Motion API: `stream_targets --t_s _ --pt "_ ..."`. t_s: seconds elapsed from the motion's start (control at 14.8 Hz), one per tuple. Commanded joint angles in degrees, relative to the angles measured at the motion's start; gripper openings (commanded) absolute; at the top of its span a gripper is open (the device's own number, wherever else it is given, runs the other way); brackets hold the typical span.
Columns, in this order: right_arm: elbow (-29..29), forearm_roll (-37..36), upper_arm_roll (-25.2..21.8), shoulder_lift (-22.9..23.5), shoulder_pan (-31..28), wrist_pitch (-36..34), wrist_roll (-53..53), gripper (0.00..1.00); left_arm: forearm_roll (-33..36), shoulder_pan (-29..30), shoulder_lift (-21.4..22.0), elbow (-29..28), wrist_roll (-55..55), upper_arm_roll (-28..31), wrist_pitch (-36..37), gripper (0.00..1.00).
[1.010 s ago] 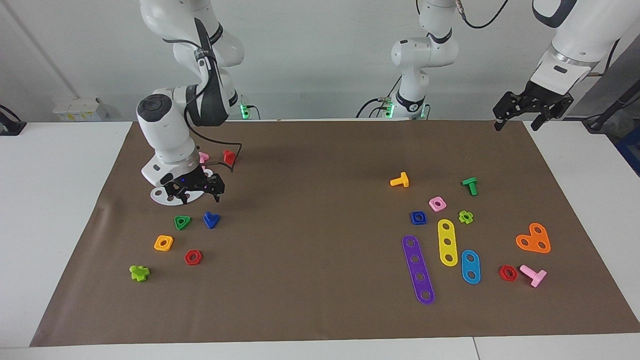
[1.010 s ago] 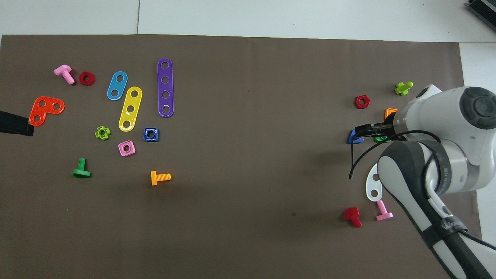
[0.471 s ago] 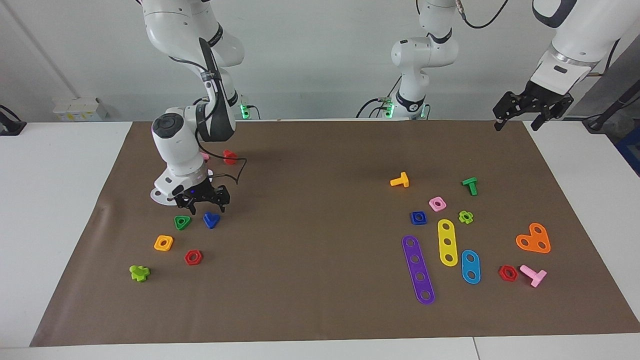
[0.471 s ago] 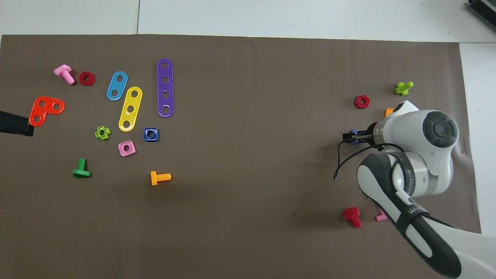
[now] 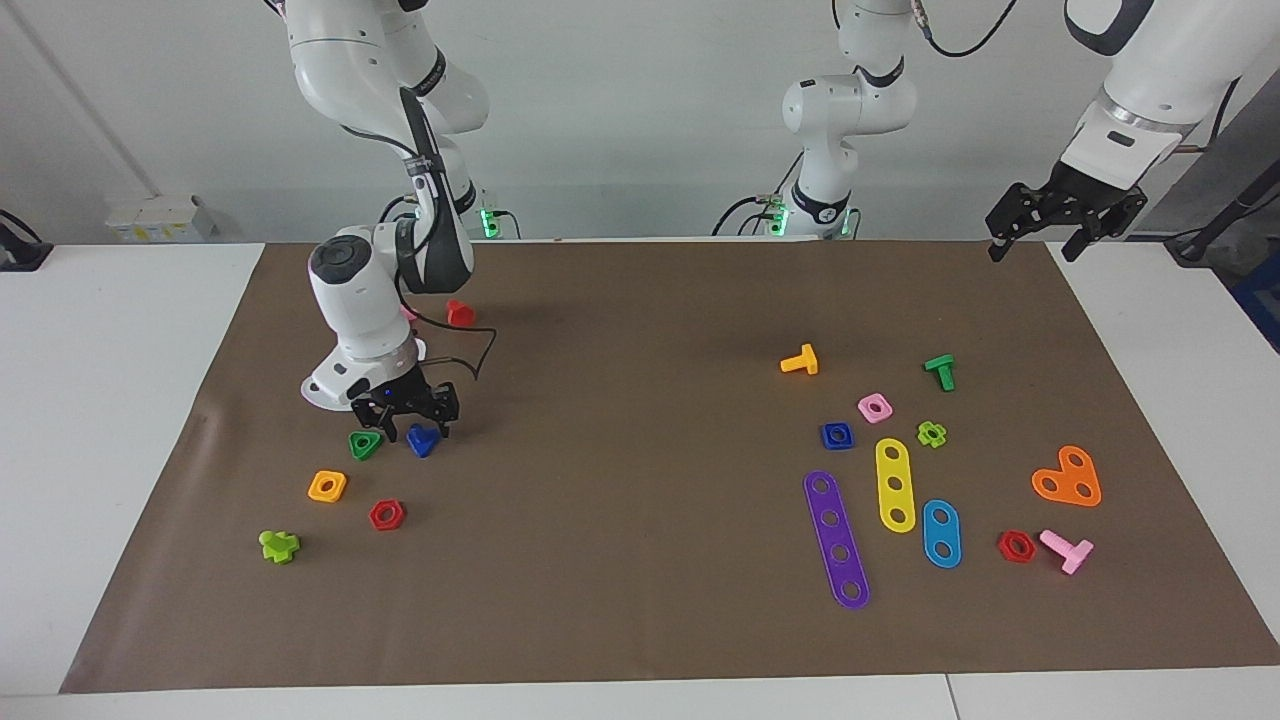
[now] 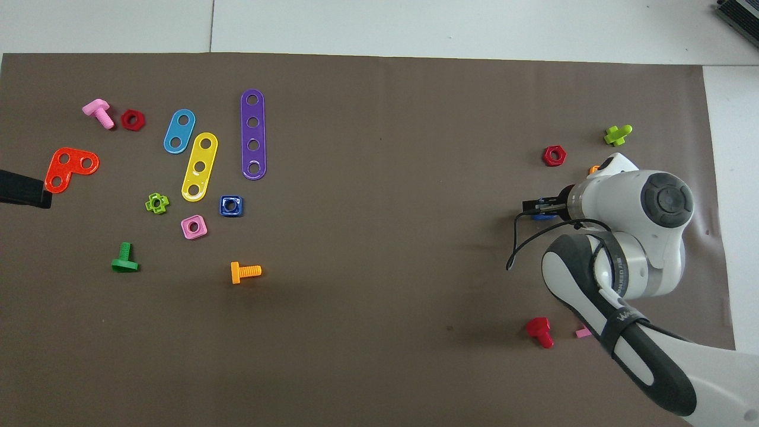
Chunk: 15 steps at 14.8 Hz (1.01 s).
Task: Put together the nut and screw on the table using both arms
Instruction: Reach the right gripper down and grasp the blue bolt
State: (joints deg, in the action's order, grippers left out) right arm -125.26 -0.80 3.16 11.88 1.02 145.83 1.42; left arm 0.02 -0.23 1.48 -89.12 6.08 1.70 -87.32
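Observation:
The blue screw (image 5: 423, 440) lies on the brown mat of the table (image 5: 640, 600) toward the right arm's end, beside a green triangular nut (image 5: 365, 444). My right gripper (image 5: 415, 428) is down over the screw, its fingers open and standing on either side of it. In the overhead view the right gripper (image 6: 541, 207) covers most of the screw (image 6: 542, 217). The blue square nut (image 5: 837, 435) (image 6: 230, 206) lies flat toward the left arm's end. My left gripper (image 5: 1040, 238) waits open in the air over the mat's corner at that end.
Around the screw lie an orange square nut (image 5: 327, 486), a red hex nut (image 5: 386, 514), a lime piece (image 5: 279, 545), a white plate (image 5: 322, 392) and a red screw (image 5: 459, 314). A pink nut (image 5: 875, 407), an orange screw (image 5: 800, 361) and coloured strips (image 5: 836, 538) surround the blue nut.
My right gripper has come almost straight down onto the blue screw, its fingers drawing in a little. The left arm has not moved.

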Motion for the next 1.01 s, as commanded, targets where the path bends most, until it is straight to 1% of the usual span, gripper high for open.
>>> stream_targets --t_s 0.0,0.07,0.2,0.27,0.47,0.74,0.94 --pt "-0.4 1.3 0.1 0.1 -0.3 1.4 -3.0 0.71 -0.1 0.7 1.8 -1.9 -0.5 -0.4 0.2 1.00" --pt "-0.4 1.0 0.1 0.1 -0.3 1.4 -3.0 0.65 -0.1 0.7 1.8 -1.9 -0.5 -0.4 0.2 1.00" --pt "-0.4 0.8 0.1 0.1 -0.4 1.5 -3.0 0.60 -0.1 0.7 1.8 -1.9 -0.5 -0.4 0.2 1.00" --pt "-0.4 0.8 0.1 0.1 -0.5 1.5 -3.0 0.56 -0.1 0.7 1.8 -1.9 -0.5 -0.4 0.2 1.00" --pt "-0.4 0.8 0.0 0.3 -0.6 1.5 -3.0 0.52 -0.1 0.7 1.8 -1.9 -0.5 -0.4 0.2 1.00" --pt "-0.4 0.7 0.0 0.3 -0.6 1.5 -2.9 0.40 0.0 0.7 1.8 -1.9 -0.5 -0.4 0.2 1.00" --pt "-0.4 0.7 0.0 0.3 -0.6 1.4 -3.0 0.34 -0.1 0.7 1.8 -1.9 -0.5 -0.4 0.2 1.00"
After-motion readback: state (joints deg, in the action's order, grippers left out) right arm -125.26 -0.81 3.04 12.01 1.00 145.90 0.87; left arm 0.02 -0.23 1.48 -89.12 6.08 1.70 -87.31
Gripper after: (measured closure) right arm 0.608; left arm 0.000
